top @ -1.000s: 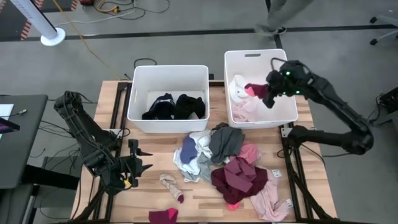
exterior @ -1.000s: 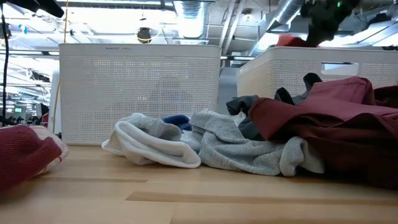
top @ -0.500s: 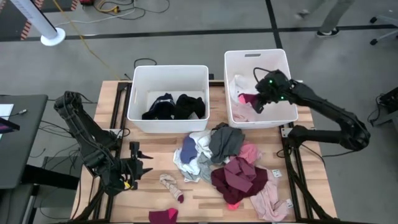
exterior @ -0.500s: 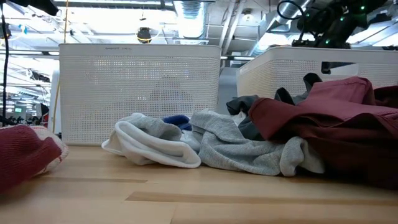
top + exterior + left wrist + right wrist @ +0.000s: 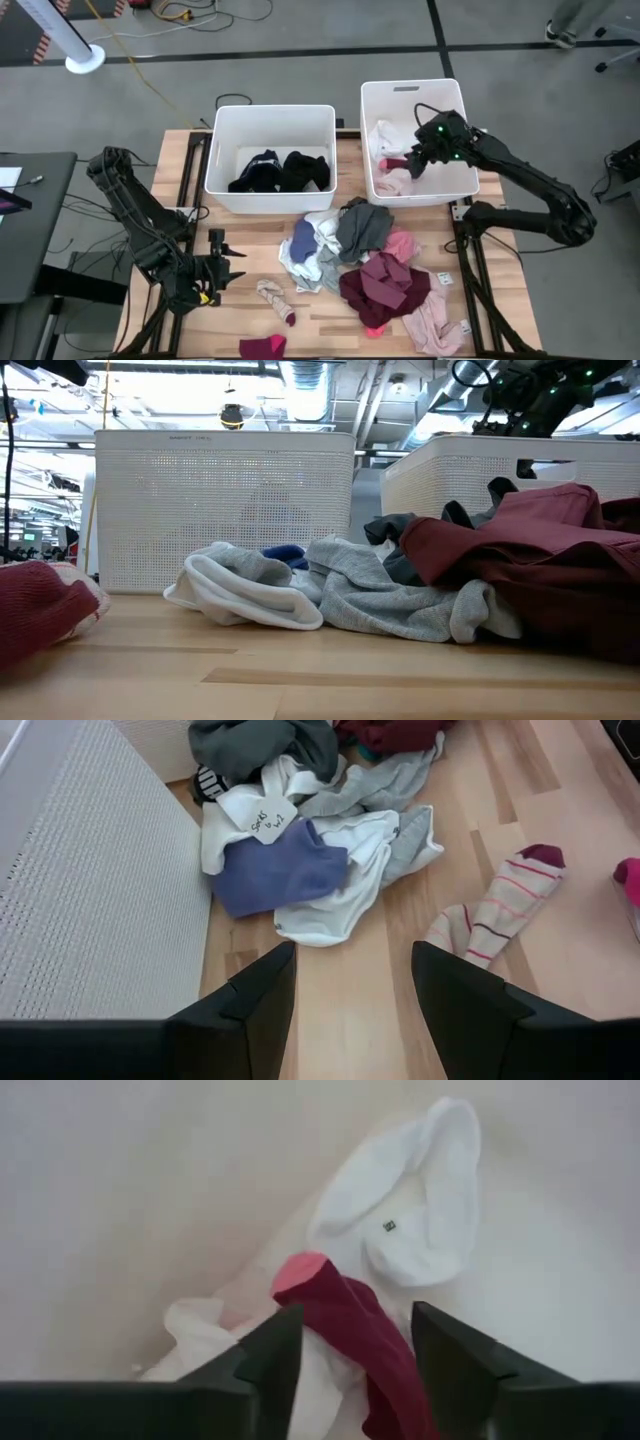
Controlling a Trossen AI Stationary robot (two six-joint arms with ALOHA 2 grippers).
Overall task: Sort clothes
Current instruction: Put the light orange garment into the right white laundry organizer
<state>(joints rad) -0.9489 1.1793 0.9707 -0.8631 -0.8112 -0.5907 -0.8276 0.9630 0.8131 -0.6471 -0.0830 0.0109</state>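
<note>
My right gripper (image 5: 411, 163) is open, just inside the top of the right white bin (image 5: 440, 92). A pink-and-maroon garment (image 5: 335, 1305) lies between and just past its fingers on pale pink and white clothes (image 5: 420, 1210); it also shows in the high view (image 5: 394, 162). A pile of grey, white, blue, maroon and pink clothes (image 5: 360, 262) lies at the table's middle. Black garments (image 5: 280, 172) lie in the left white bin (image 5: 270, 112). My left gripper (image 5: 216, 266) waits open and empty at the near left, well above the table (image 5: 350, 1000). My right gripper stands open over the pink-and-maroon garment, which lies on the clothes in the bin. Whether a finger touches it I cannot tell.
A striped sock (image 5: 276, 300) and a maroon piece (image 5: 262, 347) lie apart near the table's near edge. The two bins stand side by side at the far edge. Bare wood shows at the near left (image 5: 240, 310). A dark side table (image 5: 30, 230) stands left of the table.
My right gripper has gone down into the right bin and a little toward the table's left with the pink-and-maroon garment. The garment, which hung at the fingers above the bin, now lies on the pale clothes inside it.
</note>
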